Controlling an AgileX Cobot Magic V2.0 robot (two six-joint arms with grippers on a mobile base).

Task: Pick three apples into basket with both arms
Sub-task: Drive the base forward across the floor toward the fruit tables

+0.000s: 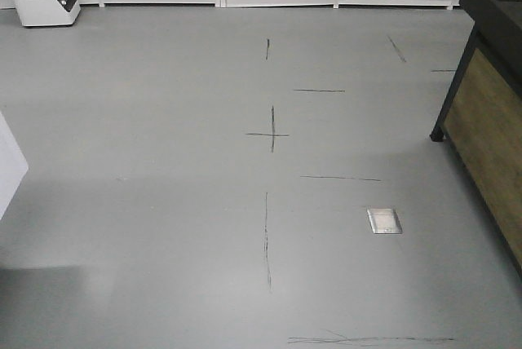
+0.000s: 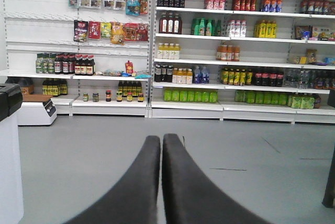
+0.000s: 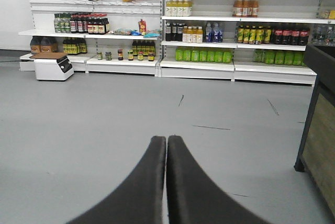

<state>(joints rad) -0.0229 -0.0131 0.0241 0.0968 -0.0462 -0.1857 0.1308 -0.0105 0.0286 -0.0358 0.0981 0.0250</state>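
Observation:
No apples and no basket show in any view; both are out of view. My left gripper [image 2: 162,139] is shut, its two black fingers pressed together with nothing between them, held above the grey floor and facing the store shelves. My right gripper [image 3: 166,140] is shut too and empty, pointing the same way over the floor. Neither arm appears in the front view.
Grey floor [image 1: 163,161] with black tape marks and a metal floor plate [image 1: 384,221]. A black-framed wooden counter [image 1: 489,112] stands at the right. White shelves of bottles [image 2: 235,67] line the far wall. A white scale [image 1: 46,0] sits far left.

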